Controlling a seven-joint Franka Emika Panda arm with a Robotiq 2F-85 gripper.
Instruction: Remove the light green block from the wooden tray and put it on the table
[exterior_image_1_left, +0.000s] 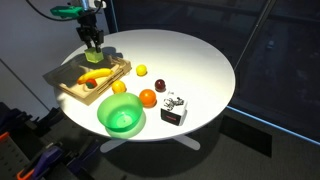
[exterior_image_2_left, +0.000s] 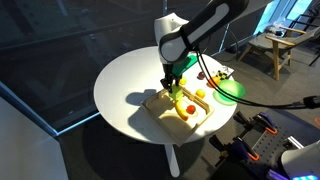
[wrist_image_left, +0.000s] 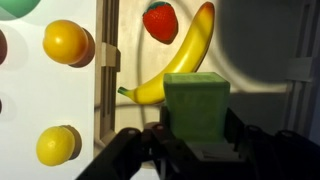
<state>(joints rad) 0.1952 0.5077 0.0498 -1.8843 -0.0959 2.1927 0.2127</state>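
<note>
Gripping the light green block (wrist_image_left: 197, 100) tight in my gripper (wrist_image_left: 197, 128), over the wooden tray (exterior_image_1_left: 68, 82); banana (wrist_image_left: 178, 62) and strawberry (wrist_image_left: 160, 20) lie beneath.

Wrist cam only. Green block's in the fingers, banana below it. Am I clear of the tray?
Observer: No. In both exterior views the gripper, holding the light green block, hangs over the wooden tray.
Operator: Anything near the tray to avoid?
Observer: A large green bowl stands at the table's edge, close to one tray corner.
Operator: Where's bare table?
Observer: A wide bare stretch of the table lies on the tray's side away from the bowl.
</note>
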